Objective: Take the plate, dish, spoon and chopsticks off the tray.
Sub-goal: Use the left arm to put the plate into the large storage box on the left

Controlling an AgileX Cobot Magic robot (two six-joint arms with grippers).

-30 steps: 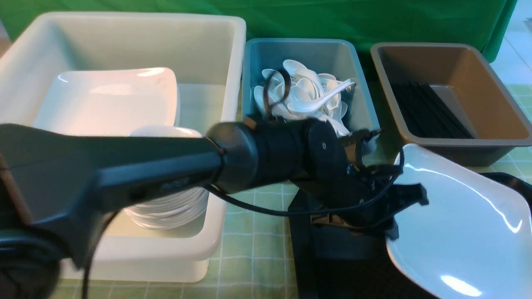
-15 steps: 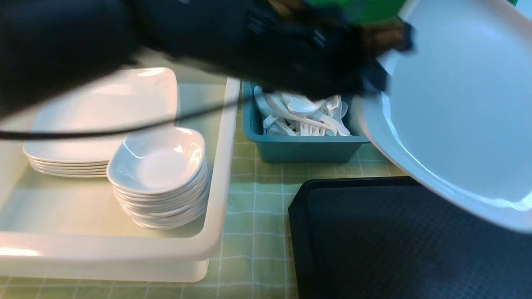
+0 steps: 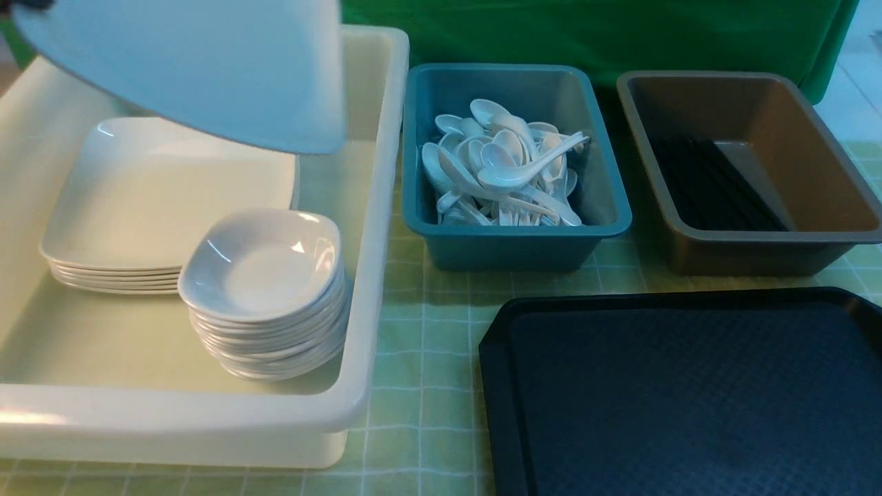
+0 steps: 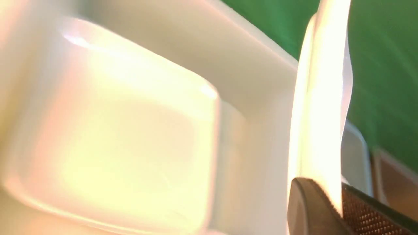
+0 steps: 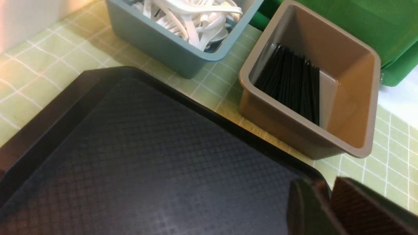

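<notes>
The large white square plate [image 3: 200,69] hangs tilted at the top left, above the white tub [image 3: 372,227]. My left gripper [image 4: 336,202] is shut on the plate's rim; the plate shows edge-on in the left wrist view [image 4: 321,98]. The gripper itself is out of the front view. The black tray [image 3: 689,399] lies bare at the front right. My right gripper [image 5: 326,189] is shut and empty above the tray's corner [image 5: 307,173], and is not seen in the front view.
In the white tub are a stack of square plates [image 3: 158,200] and a stack of small deep dishes [image 3: 265,289]. A teal tub [image 3: 513,241] holds white spoons [image 3: 503,169]. A brown tub [image 3: 758,248] holds black chopsticks [image 3: 710,186].
My left arm swung the plate up from over the tray on the right and across to the left, above the white tub. The arm has left the front view.
</notes>
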